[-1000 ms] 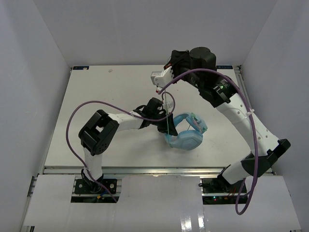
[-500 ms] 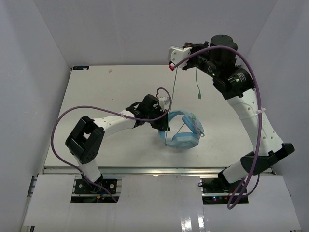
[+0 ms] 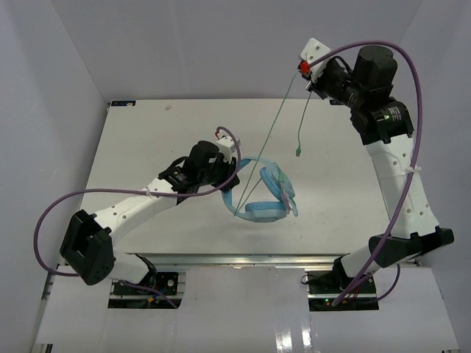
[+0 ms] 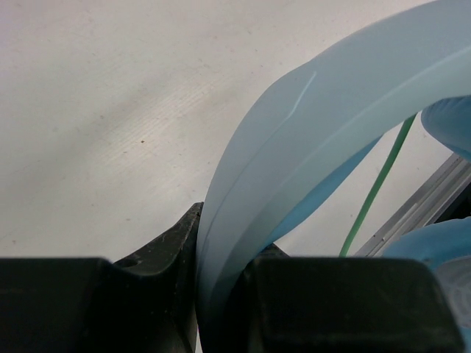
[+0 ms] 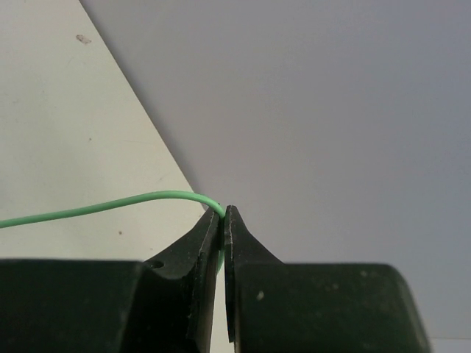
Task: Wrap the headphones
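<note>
Two grips: left claw point(image 3: 234, 179) clamps headband point(image 4: 294, 147) of headphones point(image 3: 266, 211), right claw point(image 5: 223, 220) pinches cable point(image 3: 276, 136) aloft.

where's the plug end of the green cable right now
In the top view the thin pale-green cable's plug end dangles right of centre, below the right tool pinching it.

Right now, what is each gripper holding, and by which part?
The left gripper clamps the headphones by the headband; the right gripper pinches their green cable, a short end dangling free.
</note>
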Available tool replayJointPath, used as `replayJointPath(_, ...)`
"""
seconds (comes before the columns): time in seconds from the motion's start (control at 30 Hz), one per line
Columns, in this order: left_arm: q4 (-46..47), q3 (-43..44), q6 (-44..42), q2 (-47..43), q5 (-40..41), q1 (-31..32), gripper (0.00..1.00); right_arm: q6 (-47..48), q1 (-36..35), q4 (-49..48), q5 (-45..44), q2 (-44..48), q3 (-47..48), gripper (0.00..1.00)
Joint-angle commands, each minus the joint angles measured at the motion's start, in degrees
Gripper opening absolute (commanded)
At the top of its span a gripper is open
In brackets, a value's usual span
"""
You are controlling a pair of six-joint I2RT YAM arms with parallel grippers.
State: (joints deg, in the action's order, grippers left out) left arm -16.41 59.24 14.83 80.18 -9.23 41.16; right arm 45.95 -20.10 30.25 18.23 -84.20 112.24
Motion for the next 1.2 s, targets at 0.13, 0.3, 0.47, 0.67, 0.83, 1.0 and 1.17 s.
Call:
replayJointPath(0.13,-1.39,1.4,-3.02,-9.64,2.17,-0.3,0.0,-13.72,5.67,-4.17,10.27,3.16,-4.75,0.08)
replayJointPath(0.3,-3.22,3.67,-2.99,-12.92,1.93,-0.3,0.0,-18.29,8.45,-7.16,16.02,5.89,-12.8,0.08)
replayJointPath(0.47,-6.58,7.39,-2.37,-15.12,2.85,-0.3,0.0,-23.74,10.36,-13.21,20.31,9.23,-22.98,0.08)
replayJointPath(0.67,-10.34,14.23,-1.5,-15.92,2.91,-0.27,0.0,-28.49,10.89,-20.84,24.55,11.33,-34.29,0.08)
replayJointPath(0.83,-13.18,20.82,-0.54,-14.4,3.42,-0.21,0.0,-33.37,11.2,-26.93,29.55,10.62,-40.99,0.08)
replayJointPath(1.0,-13.45,26.6,1.94,-11.62,1.22,-0.21,0.0,-40.4,11.23,-35.36,37.31,9.55,-46.05,0.08)
replayJointPath(1.17,-10.75,28.68,6.87,-9.29,-0.45,-0.23,0.0,-48.82,11.2,-45.82,40.89,9.66,-50.96,0.08)
